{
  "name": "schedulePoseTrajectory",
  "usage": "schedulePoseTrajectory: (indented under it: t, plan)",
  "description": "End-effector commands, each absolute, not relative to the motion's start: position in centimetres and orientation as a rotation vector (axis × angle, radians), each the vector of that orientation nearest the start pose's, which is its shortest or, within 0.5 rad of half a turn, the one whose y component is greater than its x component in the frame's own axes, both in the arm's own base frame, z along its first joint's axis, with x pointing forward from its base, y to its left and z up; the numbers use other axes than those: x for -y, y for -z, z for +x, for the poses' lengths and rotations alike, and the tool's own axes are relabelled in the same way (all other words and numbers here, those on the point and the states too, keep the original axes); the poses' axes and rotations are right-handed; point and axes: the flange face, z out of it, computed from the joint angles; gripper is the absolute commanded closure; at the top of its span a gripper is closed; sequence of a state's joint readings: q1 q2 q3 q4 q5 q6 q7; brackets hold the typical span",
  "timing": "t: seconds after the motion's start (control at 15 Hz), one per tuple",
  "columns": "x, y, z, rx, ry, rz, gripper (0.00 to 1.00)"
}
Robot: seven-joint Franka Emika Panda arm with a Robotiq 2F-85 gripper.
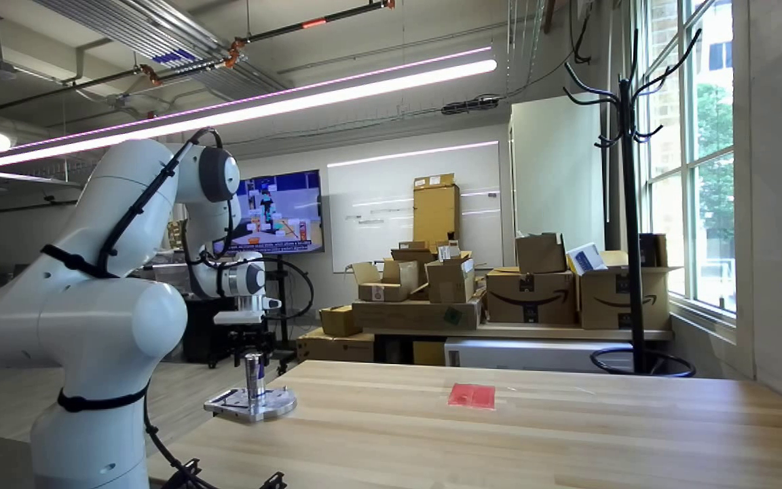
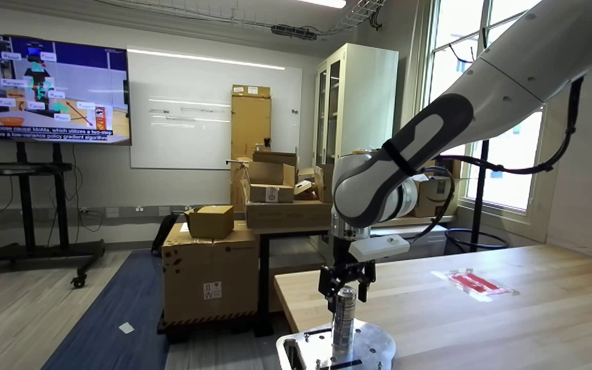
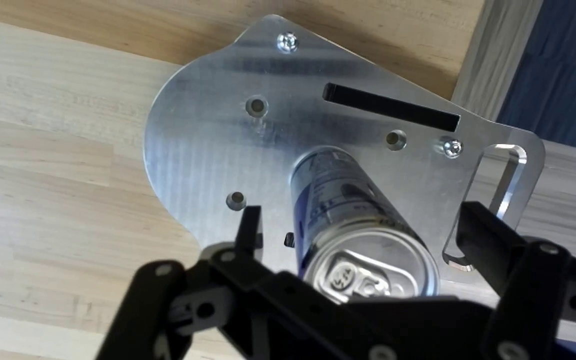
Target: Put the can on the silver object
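The can [image 3: 338, 195] is a slim silver and bluish-purple cylinder with a pull tab. It stands upright on the silver object [image 3: 203, 130], a flat metal plate with holes and slots. The can [image 1: 254, 380] [image 2: 345, 321] and the silver object [image 1: 277, 403] [image 2: 376, 343] show in both exterior views. My gripper [image 3: 363, 225] is open, with one finger on each side of the can's top and gaps between. In both exterior views the gripper [image 1: 253, 350] [image 2: 348, 298] points down at the can's upper end. Part of the can's lid is hidden by the gripper in the wrist view.
The silver object lies at the edge of the wooden table [image 1: 567, 441], its slotted end reaching past the edge. A flat red item [image 1: 472, 396] is taped on the table, also visible in an exterior view [image 2: 476, 283]. Cardboard boxes [image 2: 211, 277] stand beyond the table.
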State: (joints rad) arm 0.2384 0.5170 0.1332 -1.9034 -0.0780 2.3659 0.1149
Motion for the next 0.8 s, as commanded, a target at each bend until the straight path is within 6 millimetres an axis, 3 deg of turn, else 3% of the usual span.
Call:
schedulePoseTrajectory:
  t: [0.0,0.47,0.73]
  plan:
    - [-21.7,-25.8,57.9,0.429,-0.098,-3.104,0.0]
    - [-19.7,-35.9,55.5,0.357,0.007,-3.119,0.0]
    - [-14.6,-38.8,53.7,0.223,-0.014,-3.108,0.0]
